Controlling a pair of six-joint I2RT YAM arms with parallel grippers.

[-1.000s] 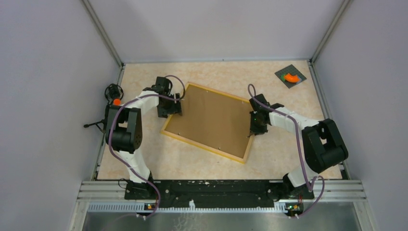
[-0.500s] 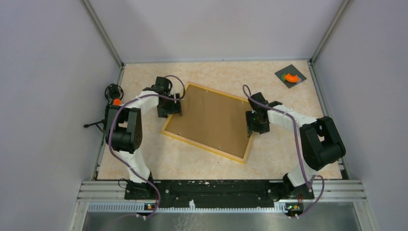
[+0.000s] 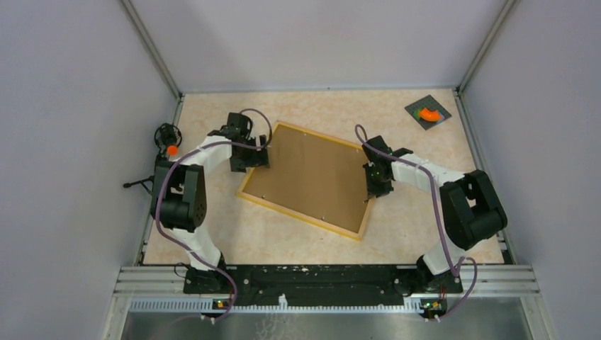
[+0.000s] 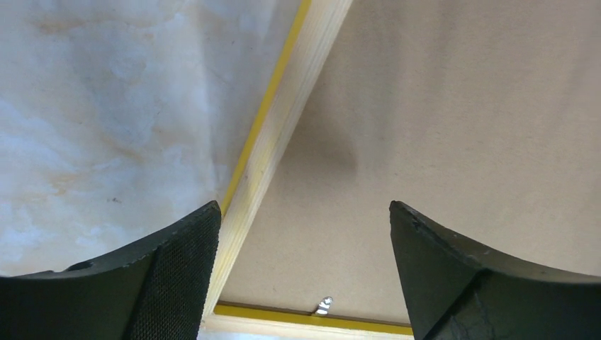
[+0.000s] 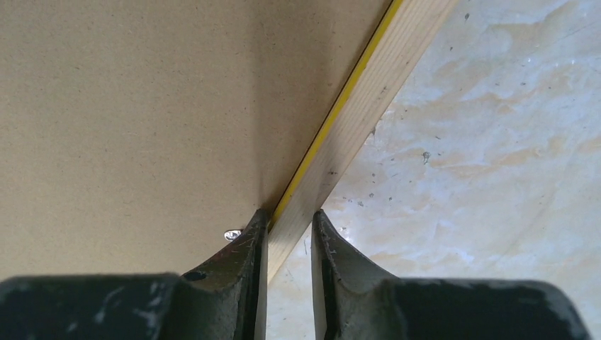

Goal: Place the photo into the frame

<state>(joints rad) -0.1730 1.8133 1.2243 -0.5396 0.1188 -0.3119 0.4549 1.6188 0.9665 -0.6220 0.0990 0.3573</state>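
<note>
The frame (image 3: 300,217) lies back-up on the desk (image 3: 400,234). The left gripper (image 4: 301,212) stands wide apart astride its left rail. The right gripper (image 5: 287,216) is clamped on its right rail.

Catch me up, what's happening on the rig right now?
The frame lies face down on the table, its brown backing board facing up. The left claw is open and straddles the frame's left rail without gripping it. The right claw is pinched on the frame's right rail, next to a small metal tab. The photo isn't visible in any view, so I can't tell whether it is under the board.
</note>
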